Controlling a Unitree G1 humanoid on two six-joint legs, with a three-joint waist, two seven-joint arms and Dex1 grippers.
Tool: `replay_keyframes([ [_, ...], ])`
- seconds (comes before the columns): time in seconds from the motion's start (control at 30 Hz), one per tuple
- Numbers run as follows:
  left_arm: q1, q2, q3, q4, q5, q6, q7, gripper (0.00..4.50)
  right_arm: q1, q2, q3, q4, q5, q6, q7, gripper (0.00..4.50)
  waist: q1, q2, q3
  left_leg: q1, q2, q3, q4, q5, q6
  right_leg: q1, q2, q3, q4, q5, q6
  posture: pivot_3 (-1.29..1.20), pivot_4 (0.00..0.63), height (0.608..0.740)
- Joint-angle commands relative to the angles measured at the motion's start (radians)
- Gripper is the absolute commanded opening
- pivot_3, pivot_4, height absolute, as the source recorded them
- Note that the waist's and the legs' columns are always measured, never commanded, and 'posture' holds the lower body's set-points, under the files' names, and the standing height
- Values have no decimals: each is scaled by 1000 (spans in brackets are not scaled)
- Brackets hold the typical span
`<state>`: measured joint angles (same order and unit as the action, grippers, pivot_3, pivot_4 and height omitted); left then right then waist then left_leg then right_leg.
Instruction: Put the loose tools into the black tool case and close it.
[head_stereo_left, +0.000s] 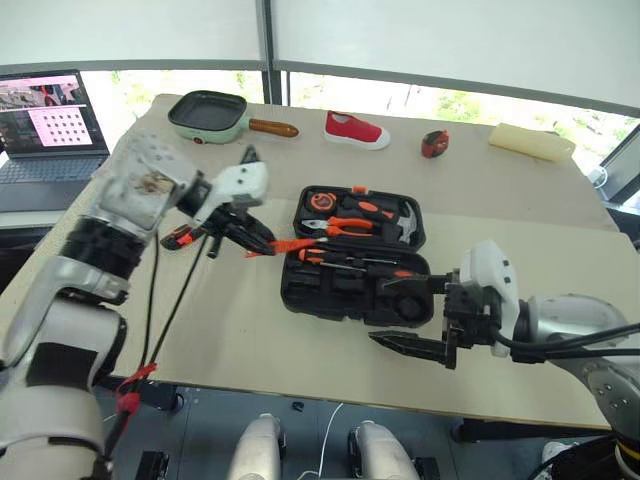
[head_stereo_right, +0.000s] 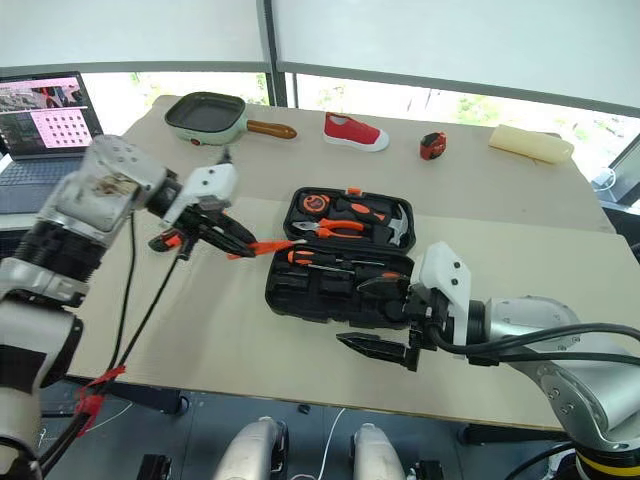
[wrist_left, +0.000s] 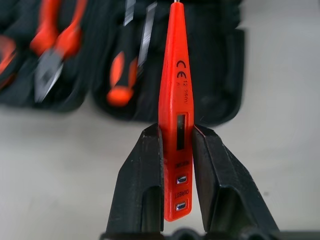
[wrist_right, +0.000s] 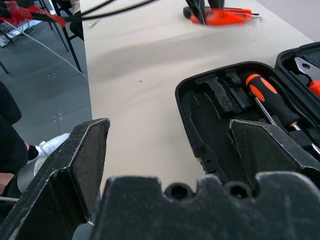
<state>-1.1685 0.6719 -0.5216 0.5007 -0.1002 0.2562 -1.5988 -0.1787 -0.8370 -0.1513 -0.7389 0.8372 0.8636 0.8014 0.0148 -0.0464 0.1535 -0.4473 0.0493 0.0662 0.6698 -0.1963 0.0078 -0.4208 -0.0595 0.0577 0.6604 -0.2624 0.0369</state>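
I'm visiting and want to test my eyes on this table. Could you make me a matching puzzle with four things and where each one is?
Things:
1. orange tester screwdriver
2. black tool case
3. red shoe
4. green square pan

Places or states:
A. at the table's far edge, wooden handle pointing toward the shoe
B. pinched between the left gripper's fingers
C. lying open on the table
D. at the far edge, between the pan and a small red-and-black object

Pairs: 1-B, 2-C, 3-D, 4-A
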Motion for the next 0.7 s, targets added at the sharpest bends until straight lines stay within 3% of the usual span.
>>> replay_keyframes([
  [0.03,-50,-88,-18,49,68,-31,20,380,8,-7,-29,-35,5,-28,-20,4500,-3,0,0,0,0,0,1,0,0,0,0,0,0,0,0,0,150,740],
  [0.2,-76,-183,-73,150,178,4,40,380,18,0,-32,-59,22,-21,-60,4500,-20,0,0,0,0,-1,0,0,1,-2,1,1,2,0,0,0,150,740],
  [0.53,-93,-255,-106,309,326,-41,77,380,18,-3,-35,-76,49,-10,-120,4500,-26,0,0,0,0,-3,0,-1,1,-1,1,1,2,0,1,0,150,740],
  [0.7,-89,-286,-92,343,335,-88,33,380,14,-11,-36,-76,62,-10,-135,4500,-27,0,0,0,0,-3,1,-1,1,-1,1,1,2,0,1,0,150,740],
])
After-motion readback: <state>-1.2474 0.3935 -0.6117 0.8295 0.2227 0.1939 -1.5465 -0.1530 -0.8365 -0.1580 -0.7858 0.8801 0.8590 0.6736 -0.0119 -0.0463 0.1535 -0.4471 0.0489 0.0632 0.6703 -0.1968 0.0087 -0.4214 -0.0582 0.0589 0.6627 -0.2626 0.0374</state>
